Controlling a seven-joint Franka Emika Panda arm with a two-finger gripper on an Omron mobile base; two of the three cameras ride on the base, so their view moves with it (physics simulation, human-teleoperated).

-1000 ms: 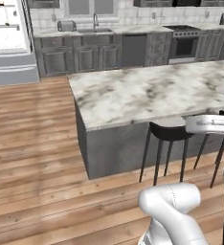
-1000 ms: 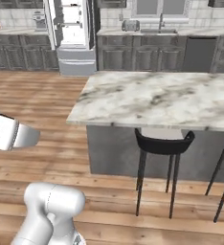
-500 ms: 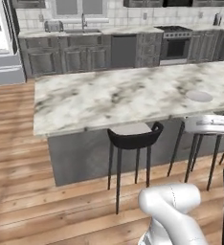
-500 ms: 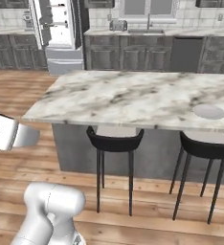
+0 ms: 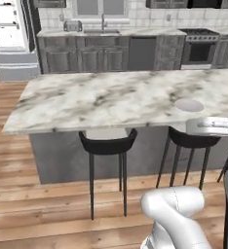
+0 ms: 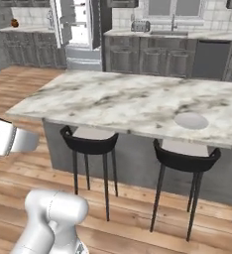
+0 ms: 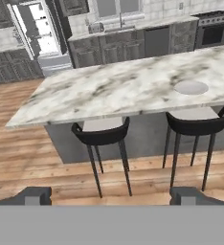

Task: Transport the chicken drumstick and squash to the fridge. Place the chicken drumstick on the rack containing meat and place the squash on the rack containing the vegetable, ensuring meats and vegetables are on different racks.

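Nearest the camera in the hand view, the gripper (image 7: 112, 196) shows as two dark finger tips at the bottom corners, spread wide apart with nothing between them and touching nothing; past them lies bare wooden floor (image 7: 32, 158).

Just beyond stand two black bar stools, the left stool (image 7: 100, 136) and the right stool (image 7: 200, 125), both tucked under the near edge of a marble-topped island (image 7: 114, 91). In the left base view the same stools (image 5: 107, 143) sit under that edge, and part of the arm crosses the right side at counter height (its white link overlaps the island's edge in the picture).

On the island top, beyond the right stool, lies a pale round plate (image 7: 191, 87), also seen in the right base view (image 6: 191, 120). Whether the chicken drumstick or the squash rests anywhere on the island cannot be told; neither can be made out.

Farther back runs a row of grey cabinets with a sink and faucet (image 5: 102, 30), a toaster (image 5: 73, 26) beside it and a stove (image 5: 199, 46) to the right.

Farthest off, at the left of the back wall, stands the fridge (image 7: 39, 36), its door open onto a bright white interior (the shelves are too small and washed out to read what lies on them).
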